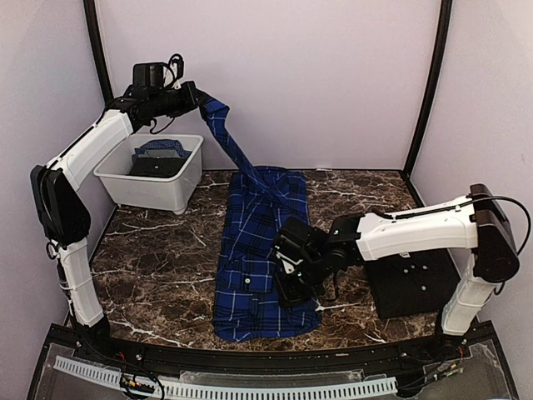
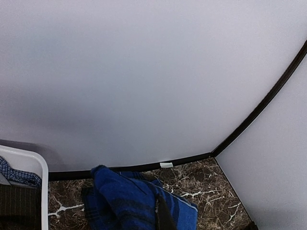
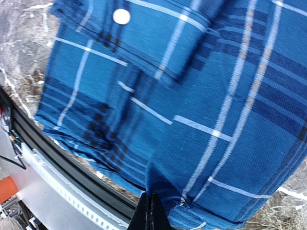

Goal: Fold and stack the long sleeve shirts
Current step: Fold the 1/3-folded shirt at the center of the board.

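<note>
The royal-blue plaid shirt [image 1: 258,258] lies lengthwise on the marble table [image 1: 158,250], with its hem toward the front edge. One sleeve [image 1: 229,137] is pulled up and back to the left, and my left gripper [image 1: 202,100] is shut on its end high above the table. The left wrist view shows the bunched blue cloth [image 2: 124,201] around a dark finger [image 2: 164,218]. My right gripper [image 1: 293,283] sits low on the shirt's right side near the hem. Its fingertips [image 3: 151,201] are shut on a pinched ridge of plaid cloth [image 3: 201,124]. A black shirt [image 1: 158,167] lies in the tub.
A white plastic tub [image 1: 154,187] stands at the back left, its rim [image 2: 42,167] showing in the left wrist view; it also holds some checked cloth [image 1: 162,148]. A folded black shirt lies under the right arm. Walls close the back and both sides.
</note>
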You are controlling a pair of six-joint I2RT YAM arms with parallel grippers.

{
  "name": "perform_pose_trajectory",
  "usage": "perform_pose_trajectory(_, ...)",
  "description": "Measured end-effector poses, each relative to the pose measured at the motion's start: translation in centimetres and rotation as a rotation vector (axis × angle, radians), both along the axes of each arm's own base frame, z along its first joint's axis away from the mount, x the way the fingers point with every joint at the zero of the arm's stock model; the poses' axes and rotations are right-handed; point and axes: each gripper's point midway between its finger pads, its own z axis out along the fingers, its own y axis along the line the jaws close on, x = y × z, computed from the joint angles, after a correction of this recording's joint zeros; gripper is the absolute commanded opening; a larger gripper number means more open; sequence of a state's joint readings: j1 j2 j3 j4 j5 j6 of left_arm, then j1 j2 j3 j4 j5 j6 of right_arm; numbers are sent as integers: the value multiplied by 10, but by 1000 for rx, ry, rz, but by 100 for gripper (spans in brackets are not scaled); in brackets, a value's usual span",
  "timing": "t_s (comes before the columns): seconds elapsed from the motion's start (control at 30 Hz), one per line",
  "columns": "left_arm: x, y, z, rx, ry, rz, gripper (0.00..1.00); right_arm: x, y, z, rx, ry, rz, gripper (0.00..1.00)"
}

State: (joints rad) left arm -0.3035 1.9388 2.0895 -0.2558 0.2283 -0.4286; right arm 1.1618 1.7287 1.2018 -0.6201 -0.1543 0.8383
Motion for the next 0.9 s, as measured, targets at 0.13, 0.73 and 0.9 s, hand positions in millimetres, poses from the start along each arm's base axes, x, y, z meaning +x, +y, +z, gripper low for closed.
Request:
perform_pose_trajectory(0.13, 0, 1, 3, -1, -7, 0, 1, 0, 10, 3, 29, 4, 22, 0)
perform_pose_trajectory(0.73, 1, -5, -6, -4, 13, -37, 1, -3, 18, -3, 35, 40, 99, 48)
perform_pose_trajectory(0.9, -2, -12, -14, -15, 31, -81, 0, 50, 0, 32, 79, -59, 2, 48)
